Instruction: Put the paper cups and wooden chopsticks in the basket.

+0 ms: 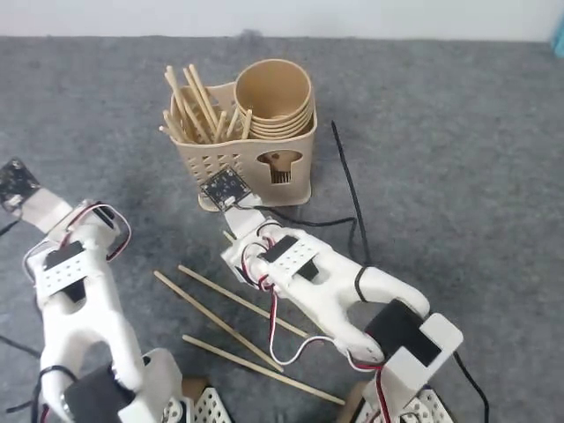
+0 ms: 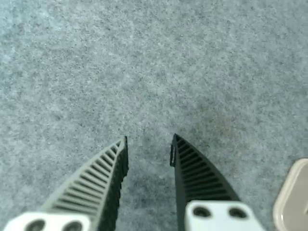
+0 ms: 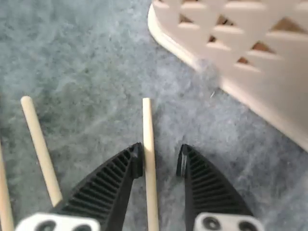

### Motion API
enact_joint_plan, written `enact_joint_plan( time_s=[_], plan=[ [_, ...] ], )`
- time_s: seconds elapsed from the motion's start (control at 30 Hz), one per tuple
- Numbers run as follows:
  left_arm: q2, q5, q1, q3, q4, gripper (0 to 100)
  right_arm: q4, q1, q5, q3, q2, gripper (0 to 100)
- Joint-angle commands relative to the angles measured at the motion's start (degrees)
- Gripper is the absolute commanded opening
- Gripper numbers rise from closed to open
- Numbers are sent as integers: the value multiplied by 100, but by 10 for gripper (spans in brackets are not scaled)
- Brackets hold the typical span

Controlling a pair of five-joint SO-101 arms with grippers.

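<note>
While the right gripper (image 3: 159, 156) is held spread low over the carpet (image 1: 458, 141), just beside the basket (image 1: 256, 176), one chopstick (image 3: 148, 139) is seen lying between its fingers, touched by one finger and clear of the other, so nothing's actually clamped. Three more sticks (image 1: 231, 294) are left flat on the carpet between the two arms, near each other. Cups (image 1: 275, 92) are stacked inside the basket, with a bundle (image 1: 189, 101) of chopsticks stood upright right next to them. Left gripper (image 2: 148, 151) is parked well off to the side, spread too, with just bare carpet under it.
</note>
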State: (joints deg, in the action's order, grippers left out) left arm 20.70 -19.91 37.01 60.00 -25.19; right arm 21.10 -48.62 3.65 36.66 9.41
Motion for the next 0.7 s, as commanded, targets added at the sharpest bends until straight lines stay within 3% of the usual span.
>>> enact_joint_plan(
  time_s=[0.0,0.07,0.33,0.53,0.67],
  plan=[
    [-9,-44,0,-233,132,137,-66,13,62,-281,22,107],
    [-9,-44,0,-233,132,137,101,13,79,-308,22,0],
    [-9,-44,88,-242,132,137,1719,-207,62,-607,-453,7],
    [-9,-53,132,-251,149,137,3090,-189,97,-589,-2563,7],
    [-9,-53,123,-251,149,137,3248,-57,281,-527,-4180,7]
  ],
)
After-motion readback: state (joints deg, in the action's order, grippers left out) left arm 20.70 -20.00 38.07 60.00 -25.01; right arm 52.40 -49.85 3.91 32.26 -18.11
